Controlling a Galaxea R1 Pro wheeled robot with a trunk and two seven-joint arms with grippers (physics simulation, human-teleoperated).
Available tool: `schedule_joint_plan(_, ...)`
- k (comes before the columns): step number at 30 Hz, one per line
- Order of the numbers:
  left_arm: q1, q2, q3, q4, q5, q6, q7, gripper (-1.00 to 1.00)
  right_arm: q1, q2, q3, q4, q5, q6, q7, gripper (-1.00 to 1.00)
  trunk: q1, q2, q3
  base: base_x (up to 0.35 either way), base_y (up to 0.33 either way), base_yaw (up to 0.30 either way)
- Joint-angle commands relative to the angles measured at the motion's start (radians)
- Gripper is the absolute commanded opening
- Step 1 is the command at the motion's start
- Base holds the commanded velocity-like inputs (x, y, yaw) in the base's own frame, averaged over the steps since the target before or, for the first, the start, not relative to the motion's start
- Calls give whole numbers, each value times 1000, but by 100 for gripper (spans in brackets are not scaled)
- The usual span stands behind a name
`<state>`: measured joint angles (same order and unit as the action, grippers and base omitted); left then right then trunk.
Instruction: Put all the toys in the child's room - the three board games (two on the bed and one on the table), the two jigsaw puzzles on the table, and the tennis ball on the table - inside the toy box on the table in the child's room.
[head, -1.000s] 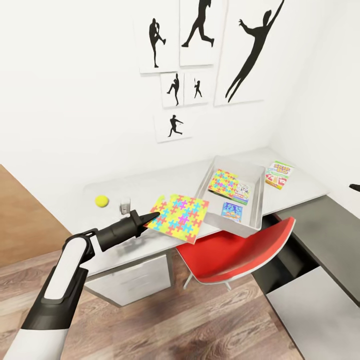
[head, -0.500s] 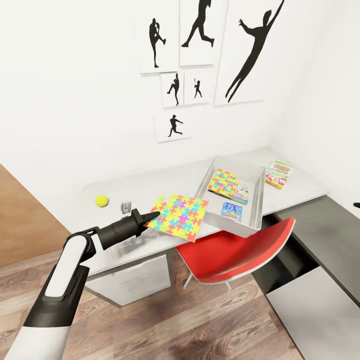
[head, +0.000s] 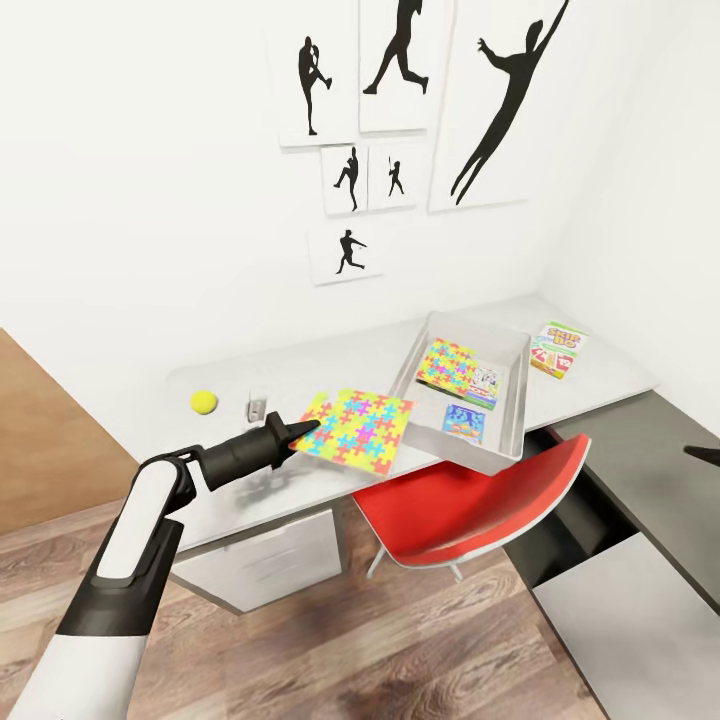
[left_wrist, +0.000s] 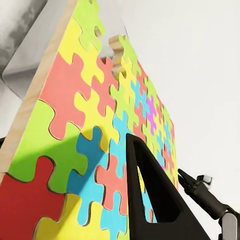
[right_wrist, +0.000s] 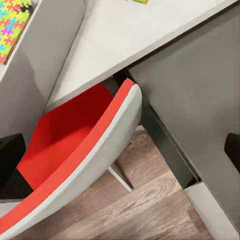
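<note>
left gripper (head: 303, 431) has its fingers (left_wrist: 150, 195) clamped on the edge of the colorful jigsaw puzzle (head: 355, 427), holding it just above the desk (head: 300, 365) right beside the toy box (head: 510, 395), tennis ball (head: 204, 402) off near the wall, can't tell what the right one's doing

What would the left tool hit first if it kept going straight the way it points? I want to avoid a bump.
Probably the near wall of the toy box: the left tool holds the jigsaw puzzle pointing that way, though height is unclear.

No words or numbers can be read here; the print on the game box (head: 558, 350) is too small.
</note>
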<state>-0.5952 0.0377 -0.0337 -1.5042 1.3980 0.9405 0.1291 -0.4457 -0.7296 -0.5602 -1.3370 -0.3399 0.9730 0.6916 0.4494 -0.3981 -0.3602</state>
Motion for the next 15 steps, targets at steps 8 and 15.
schedule_joint_plan(8, -34, -12, -9, 8, 13, 2, 29, -100, 29, 53, -4, -31, 4, -43, 14, 100, 1, -2, -2, 0, 0, -25)
schedule_joint_plan(15, -40, -26, -11, -2, 5, 1, 34, -100, 35, 65, -3, -49, 4, -52, 20, 100, 1, -2, -2, 0, 0, -187)
